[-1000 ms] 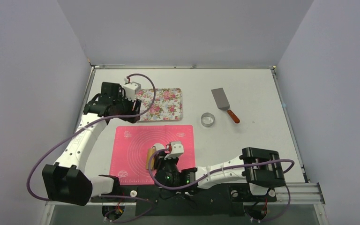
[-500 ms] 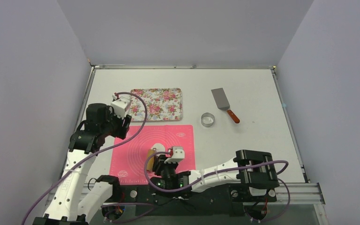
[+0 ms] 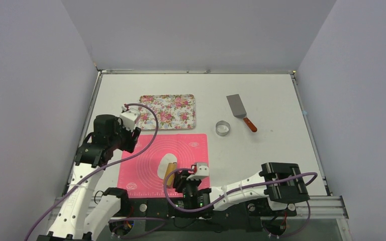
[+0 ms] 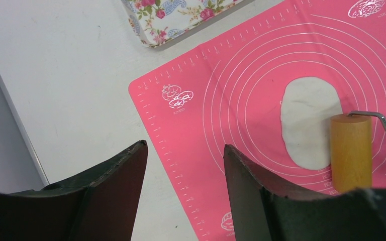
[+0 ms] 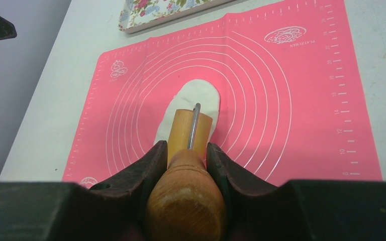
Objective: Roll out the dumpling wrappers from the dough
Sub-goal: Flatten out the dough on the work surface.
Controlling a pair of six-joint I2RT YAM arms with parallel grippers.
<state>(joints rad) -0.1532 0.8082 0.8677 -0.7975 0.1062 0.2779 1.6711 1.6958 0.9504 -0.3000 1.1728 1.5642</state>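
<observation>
Top external view of a pale surface with a pink mat (image 3: 140, 165) lying just in front of the two arm bases. A single white oval of dough (image 3: 164, 161) lies on the mat, a little toward the mat's near edge from its centre. Nothing round has been cut from it yet.

The right tool (image 5: 186, 150) is over the mat's near edge, its two dark fingers clamped on the wooden handle of a small roller (image 5: 190, 128). The roller's barrel sits over the near end of the dough. From this tool the oval stretches straight ahead, its long axis running from the mat's near edge toward its far edge, tilted slightly right. A push away from the arm would probably travel along that length.

The left tool (image 4: 184, 146) hangs above the mat's far left corner with its jaws spread wide and nothing between them, well apart from the dough. The right arm is much the nearer.

Beyond the mat's far edge are a floral tray (image 3: 153, 120), a metal ring cutter (image 3: 223, 128) and a spatula (image 3: 238, 108).
</observation>
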